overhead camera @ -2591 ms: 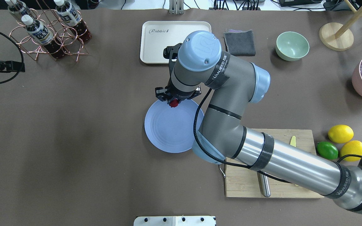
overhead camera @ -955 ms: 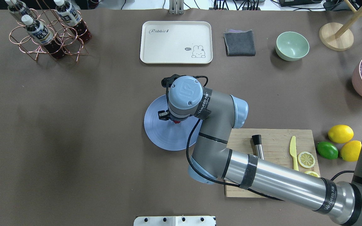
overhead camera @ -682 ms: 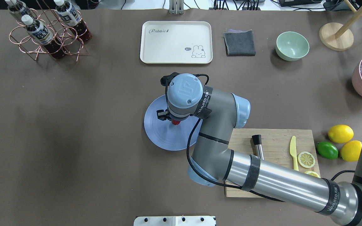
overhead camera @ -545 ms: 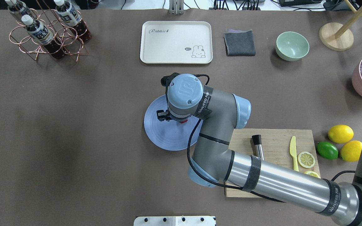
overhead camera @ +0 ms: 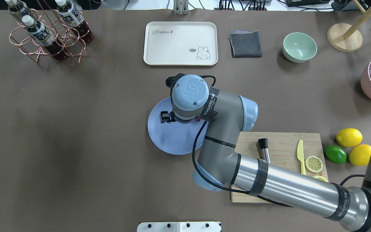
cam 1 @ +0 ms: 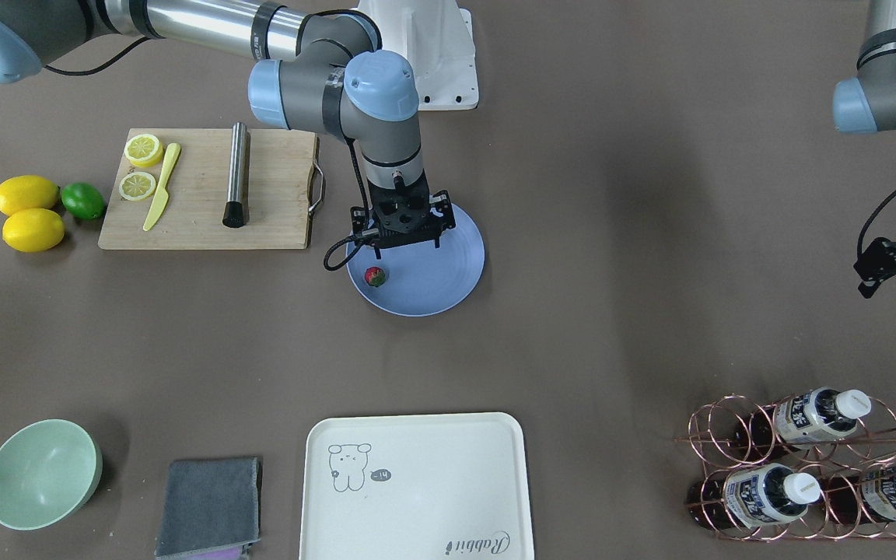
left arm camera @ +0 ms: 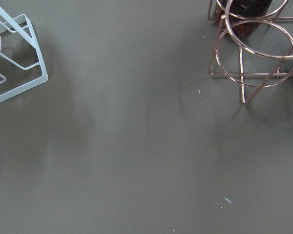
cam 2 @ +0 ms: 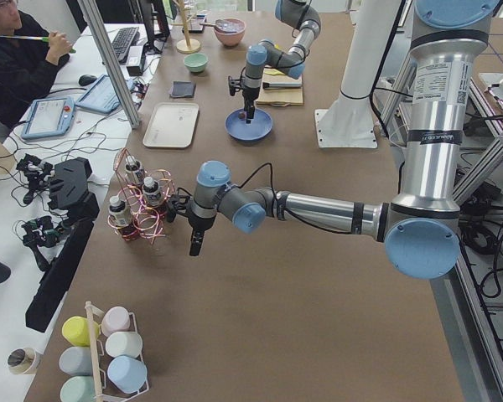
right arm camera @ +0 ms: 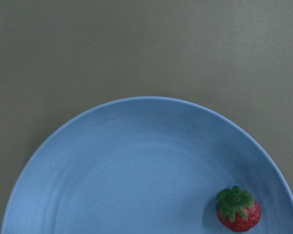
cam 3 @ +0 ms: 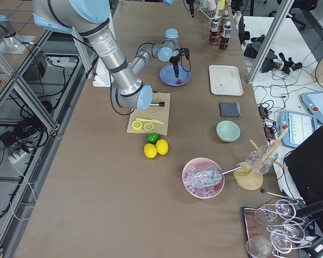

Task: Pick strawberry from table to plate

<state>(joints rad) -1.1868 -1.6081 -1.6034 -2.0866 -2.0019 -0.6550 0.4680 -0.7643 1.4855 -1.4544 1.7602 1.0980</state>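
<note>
The strawberry [cam 1: 375, 275] lies on the blue-lavender plate [cam 1: 440, 280], close to the rim on the cutting-board side, with nothing touching it. The right wrist view shows the strawberry [right arm camera: 238, 209] with its green cap up on the plate [right arm camera: 136, 170]. My right gripper [cam 1: 401, 241] hangs just above the plate's robot-side half, open and holding nothing. In the overhead view the wrist hides most of it, and only a red speck of strawberry [overhead camera: 199, 120] peeks out. My left gripper [cam 1: 895, 268] hovers over the bare table [cam 1: 611, 233] far off, near the bottle rack; it is open and holding nothing.
A wooden cutting board [cam 1: 277, 194] with lemon slices, a yellow knife and a metal rod lies beside the plate. Lemons and a lime [cam 1: 28, 210] sit past it. A cream tray [cam 1: 417, 482], grey cloth [cam 1: 207, 505], green bowl [cam 1: 40, 474] and bottle rack [cam 1: 806, 467] line the far side.
The right gripper brought the strawberry from the plate's far rim over its middle, lowered and opened. The strawberry rolled toward the cutting-board side. The left arm drew back mostly off the overhead view's left edge.
</note>
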